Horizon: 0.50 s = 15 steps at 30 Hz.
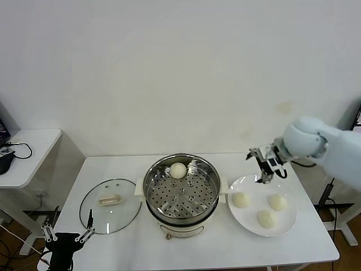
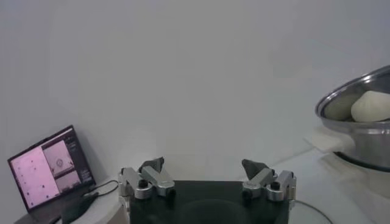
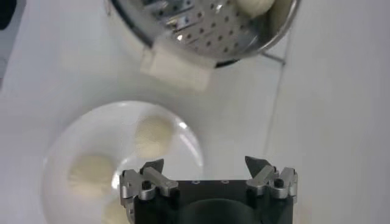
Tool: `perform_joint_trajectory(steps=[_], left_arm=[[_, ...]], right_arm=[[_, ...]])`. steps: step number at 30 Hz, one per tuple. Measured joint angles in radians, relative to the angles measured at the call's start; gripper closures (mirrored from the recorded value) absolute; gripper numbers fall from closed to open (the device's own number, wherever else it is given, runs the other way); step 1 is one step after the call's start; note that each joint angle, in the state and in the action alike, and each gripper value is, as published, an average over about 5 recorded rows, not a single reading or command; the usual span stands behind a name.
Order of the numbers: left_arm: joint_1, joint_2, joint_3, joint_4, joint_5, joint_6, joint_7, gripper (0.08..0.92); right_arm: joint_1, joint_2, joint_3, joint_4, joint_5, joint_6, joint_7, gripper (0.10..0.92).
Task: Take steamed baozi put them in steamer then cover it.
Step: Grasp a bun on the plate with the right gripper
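The steel steamer (image 1: 181, 192) stands at the table's middle with one baozi (image 1: 177, 170) on its perforated tray at the far side. Three more baozi (image 1: 241, 200) lie on a white plate (image 1: 285, 226) to its right; they also show in the right wrist view (image 3: 152, 135). The glass cover (image 1: 110, 205) lies flat on the table left of the steamer. My right gripper (image 1: 265, 167) is open and empty, hovering above the plate's far edge. My left gripper (image 1: 66, 232) is open and empty, high above the table's front left corner. The steamer with its baozi (image 2: 372, 106) shows in the left wrist view.
A side table with a laptop (image 2: 52, 167) and cables stands to the left. The white wall rises right behind the table. The steamer's white side handle (image 3: 177, 67) points toward the plate.
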State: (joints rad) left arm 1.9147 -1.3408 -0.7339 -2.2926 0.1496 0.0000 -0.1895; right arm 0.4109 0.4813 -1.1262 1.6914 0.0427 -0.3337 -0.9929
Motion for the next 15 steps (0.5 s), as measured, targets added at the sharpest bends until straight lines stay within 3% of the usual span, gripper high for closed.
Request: perform_joint_trajectory(steps=[15], left_arm=[[0.001,-0.011,-0.022,0.0,-0.001,0.013,0.01,0.177]], right_arm=[[-0.332,0.048,0.191,-0.13,-0.112,0.002,0.027,0.203]])
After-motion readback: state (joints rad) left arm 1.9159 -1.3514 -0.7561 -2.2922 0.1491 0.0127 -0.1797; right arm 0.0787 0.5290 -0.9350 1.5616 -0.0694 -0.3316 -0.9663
